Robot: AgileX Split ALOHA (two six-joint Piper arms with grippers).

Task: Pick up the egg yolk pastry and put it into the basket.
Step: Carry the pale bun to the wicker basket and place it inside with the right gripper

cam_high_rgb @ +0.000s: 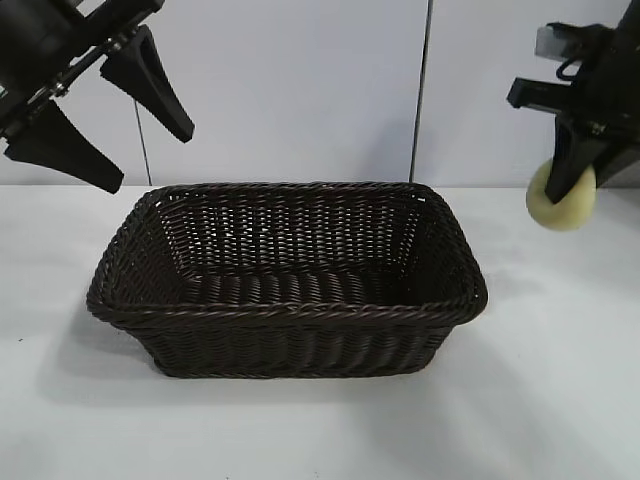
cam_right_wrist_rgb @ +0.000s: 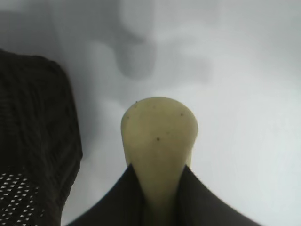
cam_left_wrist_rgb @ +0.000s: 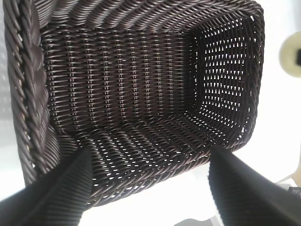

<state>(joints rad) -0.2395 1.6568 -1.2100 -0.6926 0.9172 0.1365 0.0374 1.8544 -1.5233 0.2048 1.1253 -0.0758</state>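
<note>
A large dark brown woven basket (cam_high_rgb: 290,280) sits in the middle of a white table (cam_high_rgb: 560,400). To its right, lifted clear of the table, the right gripper (cam_high_rgb: 572,192) points down with its fingers clamped on a pale cream-yellow egg yolk pastry (cam_high_rgb: 560,205), held on edge outside the basket and beyond its right rim. At the upper left, the left gripper (cam_high_rgb: 115,115) hangs above the basket's left end, its two black fingers spread wide apart and holding nothing.
</note>
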